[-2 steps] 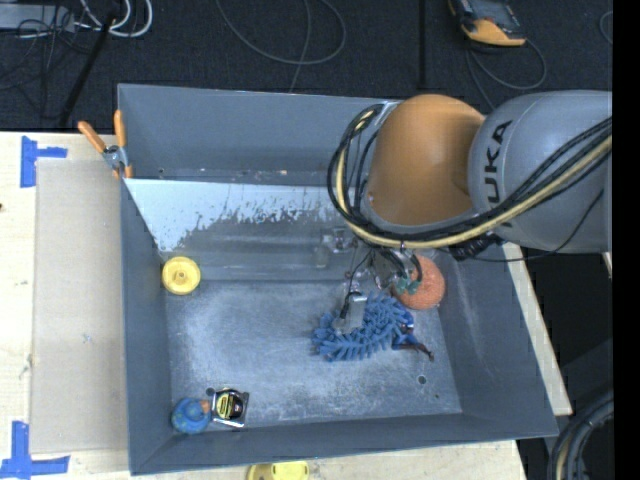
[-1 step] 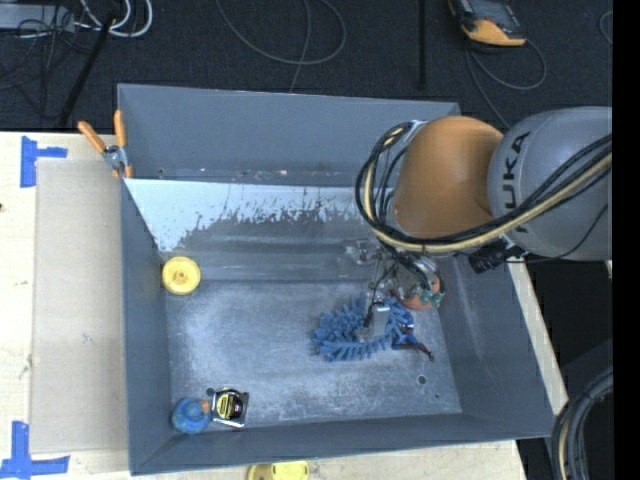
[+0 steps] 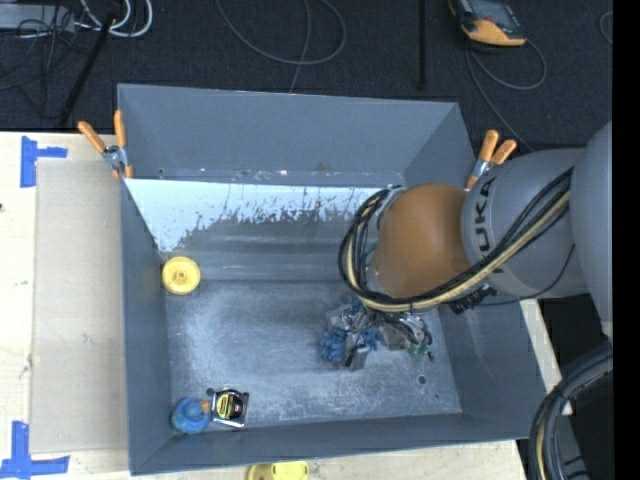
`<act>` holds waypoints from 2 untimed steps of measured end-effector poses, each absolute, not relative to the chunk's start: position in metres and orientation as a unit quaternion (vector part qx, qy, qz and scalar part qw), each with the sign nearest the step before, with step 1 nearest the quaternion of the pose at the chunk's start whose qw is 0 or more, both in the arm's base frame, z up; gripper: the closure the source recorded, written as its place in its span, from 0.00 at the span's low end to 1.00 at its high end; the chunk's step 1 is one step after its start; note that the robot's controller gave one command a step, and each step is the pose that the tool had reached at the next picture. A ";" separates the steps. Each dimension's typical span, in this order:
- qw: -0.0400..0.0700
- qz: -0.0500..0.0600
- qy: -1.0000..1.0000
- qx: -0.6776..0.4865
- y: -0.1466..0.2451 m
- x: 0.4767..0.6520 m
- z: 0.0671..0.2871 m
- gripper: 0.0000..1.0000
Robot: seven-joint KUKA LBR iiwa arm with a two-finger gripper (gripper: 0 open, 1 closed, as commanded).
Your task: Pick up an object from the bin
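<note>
**Blue lumpy thing [image 3: 338, 343]: pick-up hazards, bin floor right of centre**

1. Grey metal bin [image 3: 250, 148]. Steep walls and a scuffed floor. Its near-right wall stands close to the work, so a sideways drift of the wrist could, by my reading, scrape it.
2. Arm [image 3: 545, 228] with orange cover [image 3: 425, 238]. It enters from the right and hangs low over the floor. The cover and its looped cables [image 3: 355, 258] hide much of the grasp site, so a poor seating would be hard to catch.
3. Pincer [image 3: 385, 333]. It is down at floor level, just beside or touching the blue lumpy thing. Whether it is spread or closed, and whether it has hold of anything, cannot be told.
4. Blue lumpy thing. Irregular in shape, it lies at the pincer's left side with small dark bits [image 3: 420, 348] close by. Likely faults are an off-centre grip that lets it slip on lifting, or a neighbouring bit dragged along.
5. Tape measure [image 3: 229, 406], black and yellow, near the front-left corner, well apart.
6. Yellow disc [image 3: 181, 275], by the left wall, well apart.
7. Blue round thing [image 3: 187, 415], touching the tape measure. No risk judged for items 5 to 7.
</note>
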State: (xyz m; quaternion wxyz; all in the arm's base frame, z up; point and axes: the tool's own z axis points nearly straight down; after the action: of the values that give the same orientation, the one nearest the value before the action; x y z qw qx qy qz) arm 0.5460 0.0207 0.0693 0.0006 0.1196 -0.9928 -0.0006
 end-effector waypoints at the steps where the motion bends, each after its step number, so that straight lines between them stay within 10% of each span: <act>1: 0.001 -0.001 -0.993 0.119 0.021 0.546 0.069 1.00; 2: 0.000 0.000 -0.992 0.127 0.002 0.549 0.190 1.00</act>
State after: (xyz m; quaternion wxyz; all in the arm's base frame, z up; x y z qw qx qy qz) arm 0.5485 0.0024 0.1899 -0.0004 0.1267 -0.9919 -0.0004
